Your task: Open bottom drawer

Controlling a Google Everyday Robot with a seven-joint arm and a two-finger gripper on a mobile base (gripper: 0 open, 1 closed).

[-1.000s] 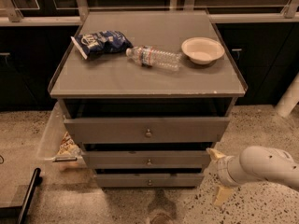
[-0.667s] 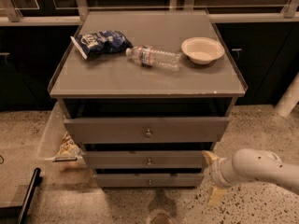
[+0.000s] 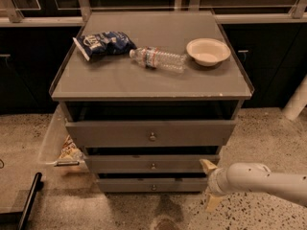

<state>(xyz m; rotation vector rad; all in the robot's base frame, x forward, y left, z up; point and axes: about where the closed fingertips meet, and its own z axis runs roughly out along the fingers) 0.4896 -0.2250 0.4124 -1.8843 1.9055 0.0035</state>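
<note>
The bottom drawer is the slimmest grey front of three, low on the cabinet, with a small round metal knob at its centre. It looks slightly pulled out, like the two drawers above it. My gripper comes in from the right on a white arm. It sits at the right end of the bottom drawer front, well to the right of the knob. Its two tan fingers are spread, one above the other, and hold nothing.
The cabinet top carries a blue chip bag, a plastic water bottle lying down and a white bowl. A clear bin with snacks stands at the cabinet's left. A black object lies on the speckled floor at left.
My arm and gripper have moved left towards the cabinet, from beside it to the right end of the lower drawers. The drawers have not moved.
</note>
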